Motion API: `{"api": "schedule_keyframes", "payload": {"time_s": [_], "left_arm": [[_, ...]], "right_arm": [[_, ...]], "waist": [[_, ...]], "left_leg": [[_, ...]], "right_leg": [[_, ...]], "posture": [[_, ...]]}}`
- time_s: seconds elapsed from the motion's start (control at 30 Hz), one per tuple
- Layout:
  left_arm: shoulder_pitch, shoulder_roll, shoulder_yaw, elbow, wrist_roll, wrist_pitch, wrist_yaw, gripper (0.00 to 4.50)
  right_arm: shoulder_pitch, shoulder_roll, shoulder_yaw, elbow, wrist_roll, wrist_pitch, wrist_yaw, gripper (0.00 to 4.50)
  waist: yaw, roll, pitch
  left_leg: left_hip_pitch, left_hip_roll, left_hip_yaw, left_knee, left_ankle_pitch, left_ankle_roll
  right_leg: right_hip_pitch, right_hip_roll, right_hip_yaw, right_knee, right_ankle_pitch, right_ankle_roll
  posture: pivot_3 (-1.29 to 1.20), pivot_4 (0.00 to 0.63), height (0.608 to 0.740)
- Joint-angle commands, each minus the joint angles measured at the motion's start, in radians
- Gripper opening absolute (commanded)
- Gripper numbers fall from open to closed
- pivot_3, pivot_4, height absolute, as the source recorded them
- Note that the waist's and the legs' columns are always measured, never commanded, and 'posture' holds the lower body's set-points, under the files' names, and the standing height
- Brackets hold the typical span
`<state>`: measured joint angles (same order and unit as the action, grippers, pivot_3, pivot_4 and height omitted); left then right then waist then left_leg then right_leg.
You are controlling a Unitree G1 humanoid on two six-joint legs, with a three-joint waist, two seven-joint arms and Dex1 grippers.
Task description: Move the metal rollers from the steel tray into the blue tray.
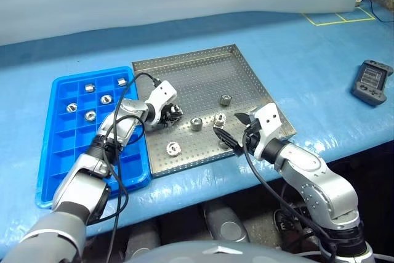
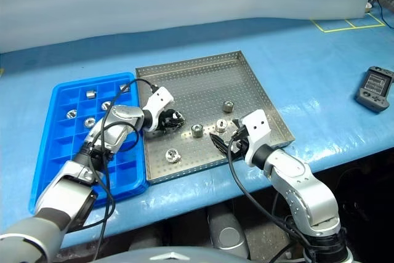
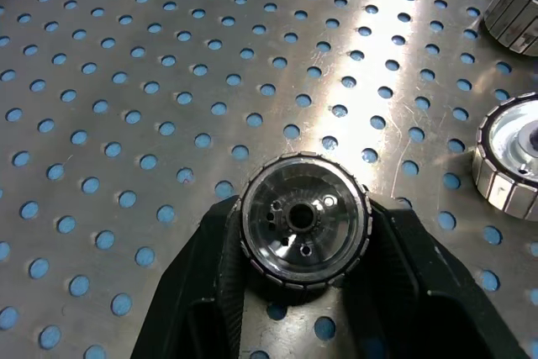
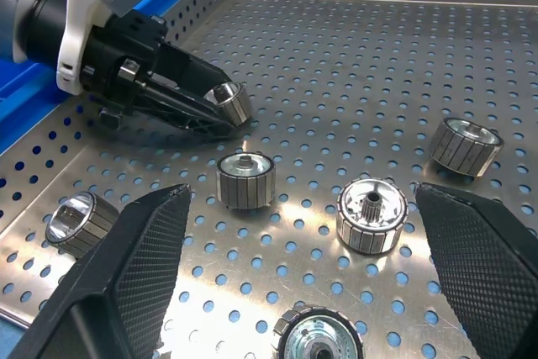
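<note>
since our left gripper point(image 3: 304, 292) has its jaws clamped across a roller point(image 3: 304, 223) low in the steel tray point(image 1: 184, 66), we judge it hard, slick, dense; ribbed sides grip best. our right gripper point(image 4: 311, 275) gapes empty.

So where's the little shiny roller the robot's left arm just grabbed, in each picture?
Left eye view: the held roller sits between the left end effector's black fingers, near the steel tray's left side.
Right eye view: same spot.
Left wrist view: low centre.
Right wrist view: upper left.
Shared landmark: the tray's holes.
</note>
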<state>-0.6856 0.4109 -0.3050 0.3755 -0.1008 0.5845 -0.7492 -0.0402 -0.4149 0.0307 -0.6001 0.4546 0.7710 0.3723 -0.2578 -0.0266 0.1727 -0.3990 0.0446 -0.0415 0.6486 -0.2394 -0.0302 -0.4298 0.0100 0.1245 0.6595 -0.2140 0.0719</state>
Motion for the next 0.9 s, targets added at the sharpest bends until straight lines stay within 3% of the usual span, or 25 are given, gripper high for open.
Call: {"api": "schedule_keyframes", "payload": {"time_s": [0.03,0.23,0.6,0.9], "left_arm": [[0.022,-0.008,0.091,-0.100,-0.042,0.005,0.023,1.73],[0.092,-0.059,0.313,-0.340,-0.152,0.062,0.173,1.73],[0.376,-0.058,0.590,-0.808,-0.101,0.116,0.524,1.73],[0.590,-0.117,0.659,-0.943,-0.033,0.187,0.702,1.73]], "right_arm": [[-0.021,0.003,-0.003,-0.015,0.002,-0.020,0.008,4.50],[-0.037,0.003,0.015,-0.011,0.004,-0.015,0.020,4.50],[-0.091,0.013,0.085,0.021,0.002,-0.018,0.058,4.50],[-0.136,0.042,0.131,0.065,0.003,-0.025,0.093,4.50]], "waist": [[0.001,0.000,0.000],[0.012,0.000,0.000],[0.040,0.000,0.000],[0.096,0.000,0.000]], "left_leg": [[0.000,0.000,0.000,0.000,0.000,0.000],[-0.001,0.000,0.000,0.000,0.000,0.000],[0.000,0.000,-0.001,0.002,0.000,0.000],[0.000,0.000,-0.001,0.002,0.000,0.000]], "right_leg": [[0.000,0.000,0.000,0.000,0.000,0.000],[-0.001,0.000,0.000,0.000,0.000,0.000],[0.001,0.000,0.000,0.000,0.001,0.001],[0.001,0.000,-0.001,0.000,0.001,0.001]], "posture": [[-0.22,0.150,0.740],[-0.20,0.150,0.740],[-0.13,0.150,0.740],[-0.06,0.150,0.740]]}}
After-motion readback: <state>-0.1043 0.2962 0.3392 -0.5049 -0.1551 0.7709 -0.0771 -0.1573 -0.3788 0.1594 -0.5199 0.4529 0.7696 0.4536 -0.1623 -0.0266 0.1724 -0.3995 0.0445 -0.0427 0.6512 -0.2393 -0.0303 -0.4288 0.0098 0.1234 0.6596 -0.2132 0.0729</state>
